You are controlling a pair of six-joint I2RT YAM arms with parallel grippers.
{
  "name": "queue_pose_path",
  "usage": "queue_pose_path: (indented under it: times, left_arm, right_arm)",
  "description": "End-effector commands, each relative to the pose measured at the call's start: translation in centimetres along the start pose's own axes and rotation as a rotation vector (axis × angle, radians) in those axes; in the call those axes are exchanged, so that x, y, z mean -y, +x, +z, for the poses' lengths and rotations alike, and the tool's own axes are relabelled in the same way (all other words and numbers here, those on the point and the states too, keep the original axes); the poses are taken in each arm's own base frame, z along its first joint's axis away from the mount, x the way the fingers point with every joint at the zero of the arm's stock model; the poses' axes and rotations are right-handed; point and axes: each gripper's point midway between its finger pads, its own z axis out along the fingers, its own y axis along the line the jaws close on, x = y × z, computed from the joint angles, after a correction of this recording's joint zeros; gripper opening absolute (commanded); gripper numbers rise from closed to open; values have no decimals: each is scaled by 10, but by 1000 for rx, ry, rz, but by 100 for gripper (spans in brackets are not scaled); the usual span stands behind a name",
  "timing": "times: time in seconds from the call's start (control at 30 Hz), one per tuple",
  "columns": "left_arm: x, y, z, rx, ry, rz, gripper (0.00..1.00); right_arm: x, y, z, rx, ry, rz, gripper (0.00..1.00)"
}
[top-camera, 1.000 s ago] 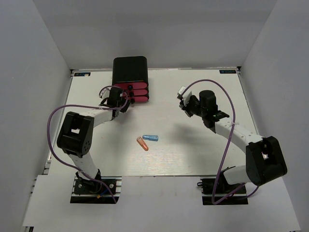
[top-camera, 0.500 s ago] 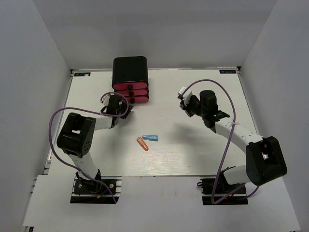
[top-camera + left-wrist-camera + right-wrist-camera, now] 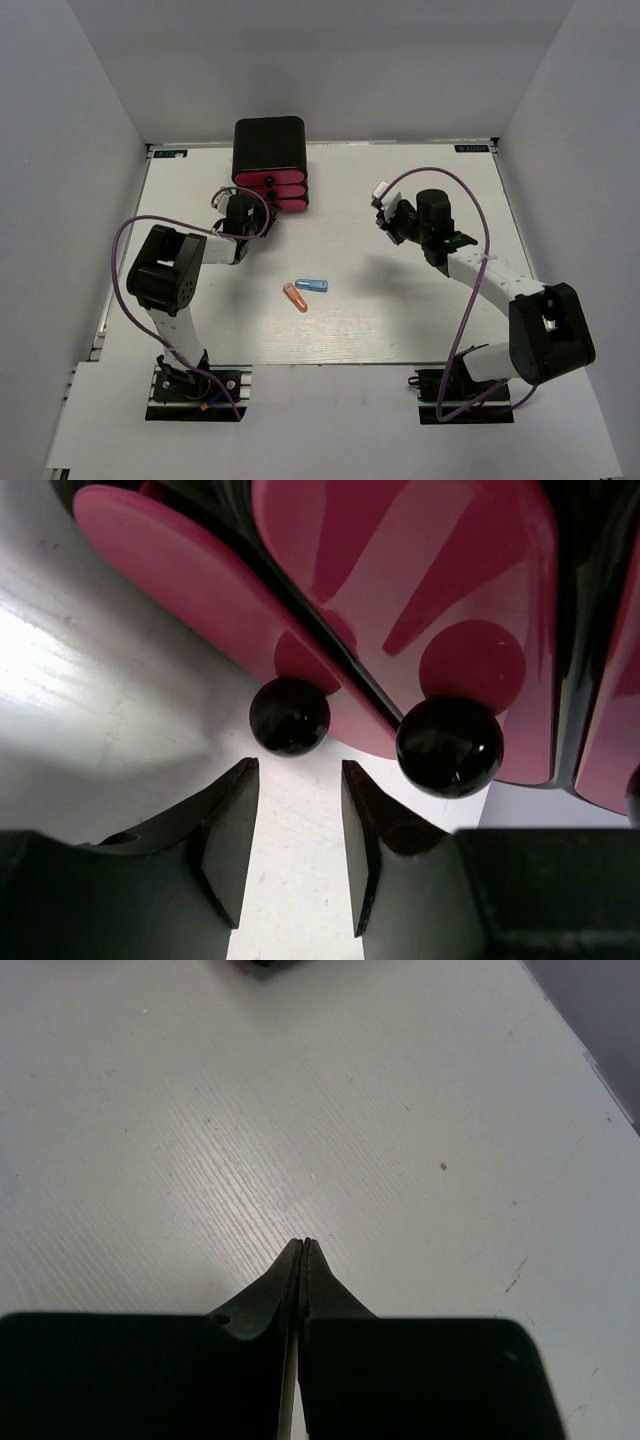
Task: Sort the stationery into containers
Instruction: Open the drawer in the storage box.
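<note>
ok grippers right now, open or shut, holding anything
Left gripper: open, empty, just short of a drawer knob.
Right gripper: shut, empty, above the table.

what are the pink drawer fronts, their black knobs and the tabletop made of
Drawer fronts: probably glossy moulded plastic; they carry soft reflections. Knobs: hard, polished black plastic, likely, with bright highlights on the round surface. Tabletop: white, matte, with fine parallel grain lines, so perhaps laminate or painted wood; the look leaves it open.
</note>
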Motion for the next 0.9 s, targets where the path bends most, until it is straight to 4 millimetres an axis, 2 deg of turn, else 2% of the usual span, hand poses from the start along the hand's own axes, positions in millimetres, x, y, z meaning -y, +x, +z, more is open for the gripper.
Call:
queue_pose_path:
  times: [0.0,0.07,0.13,0.17,0.23,0.27,0.33,0.37,0.47,0.67,0.87]
  left_arm:
    - [25,-7,4,15,64,-9,50]
    - [20,-7,6,20,51,-8,52]
    - [25,-9,9,23,60,-9,53]
    - [19,-6,11,16,41,-7,53]
    - [25,-10,13,27,42,-8,53]
    - [19,-13,15,31,31,-11,53]
    - [21,-15,16,41,27,-12,53]
    - [13,-14,18,43,1,-10,53]
    - [12,-18,20,61,-18,1,53]
    - [0,-20,20,75,-68,6,45]
    - [-6,-21,19,85,-93,9,44]
  right_arm:
    - [7,-14,-3,50,16,-20,0]
    - [7,-15,-3,55,15,-21,0]
    - [6,-15,-3,56,10,-20,0]
    - [9,-15,-4,58,16,-23,0]
    - [7,-14,-2,55,9,-22,0]
    - [7,-14,-3,54,11,-20,0]
    - [8,-15,-4,56,13,-20,0]
    - [9,-15,-4,58,14,-21,0]
    - [5,-16,-3,59,5,-19,0]
    - [7,-15,-3,57,9,-17,0]
    - [7,-16,-3,60,7,-18,0]
